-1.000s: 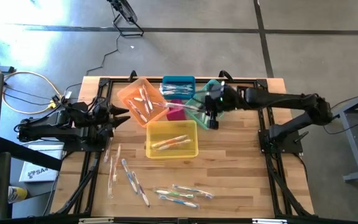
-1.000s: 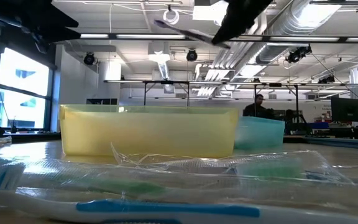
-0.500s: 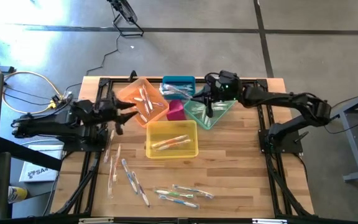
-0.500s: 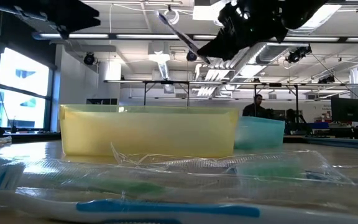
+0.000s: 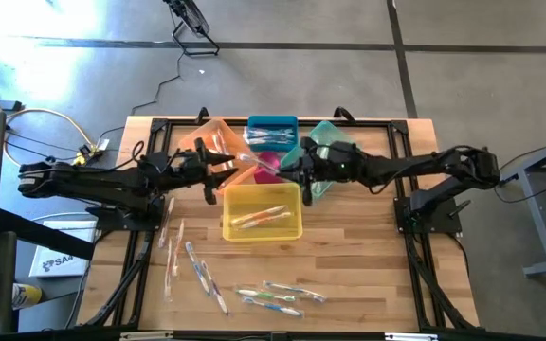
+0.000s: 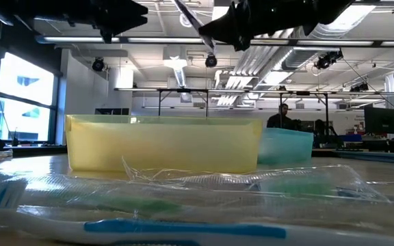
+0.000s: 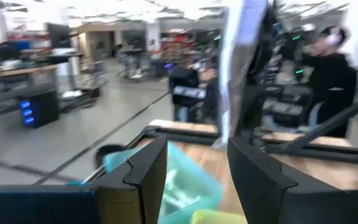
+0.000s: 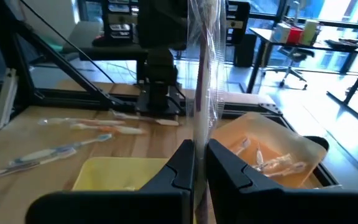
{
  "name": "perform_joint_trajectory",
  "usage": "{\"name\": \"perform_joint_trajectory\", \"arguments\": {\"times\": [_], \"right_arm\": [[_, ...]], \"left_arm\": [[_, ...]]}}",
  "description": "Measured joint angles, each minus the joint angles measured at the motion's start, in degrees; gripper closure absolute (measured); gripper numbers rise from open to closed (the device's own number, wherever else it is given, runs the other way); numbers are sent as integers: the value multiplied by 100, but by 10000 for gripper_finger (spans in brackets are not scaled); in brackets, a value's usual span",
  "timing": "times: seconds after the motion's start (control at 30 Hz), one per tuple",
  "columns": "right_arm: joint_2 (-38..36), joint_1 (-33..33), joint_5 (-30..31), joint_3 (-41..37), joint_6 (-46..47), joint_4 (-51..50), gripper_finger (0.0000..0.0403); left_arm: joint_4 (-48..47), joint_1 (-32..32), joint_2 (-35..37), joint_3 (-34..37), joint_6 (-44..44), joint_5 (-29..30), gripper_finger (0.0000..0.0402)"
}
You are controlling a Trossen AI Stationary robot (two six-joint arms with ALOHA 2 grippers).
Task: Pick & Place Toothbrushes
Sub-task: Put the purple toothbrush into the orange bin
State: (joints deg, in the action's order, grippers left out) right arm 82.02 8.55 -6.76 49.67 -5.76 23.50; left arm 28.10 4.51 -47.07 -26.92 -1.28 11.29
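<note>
A wrapped toothbrush (image 8: 202, 74) is seen pinched in the right gripper (image 8: 199, 163) by its wrist view and the high view; the left gripper (image 7: 197, 168) is spread; both have been brought closer together above the yellow bin (image 5: 261, 210).

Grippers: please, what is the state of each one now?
Left gripper: open, holding nothing.
Right gripper: closed on a wrapped toothbrush.

2 slender matte-black jointed arms (image 5: 93, 180), thin cables along links, seemingly blocky angular black jaws, plain dark housings
</note>
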Motion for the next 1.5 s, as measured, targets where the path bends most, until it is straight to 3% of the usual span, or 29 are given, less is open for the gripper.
{"name": "perform_joint_trajectory", "arguments": {"times": [0.27,0.73,0.93,1.1,1.3,1.5], "right_arm": [[4,-464,722,0,13,-12,388],[4,-556,819,2,0,-13,388],[4,-556,812,4,-2,-17,388],[4,-556,794,4,0,-129,388],[4,-556,797,7,13,-333,388],[4,-556,801,9,14,-319,388]], "left_arm": [[1030,-2,-493,0,-142,-1292,238],[1503,2,-620,-13,-132,-1197,238],[1478,2,-1084,-290,-178,-1177,238],[1460,5,-1477,-535,-353,-803,238],[1470,2,-1710,-787,-346,-1233,238],[1292,4,-1850,-887,-302,-1235,238]]}}
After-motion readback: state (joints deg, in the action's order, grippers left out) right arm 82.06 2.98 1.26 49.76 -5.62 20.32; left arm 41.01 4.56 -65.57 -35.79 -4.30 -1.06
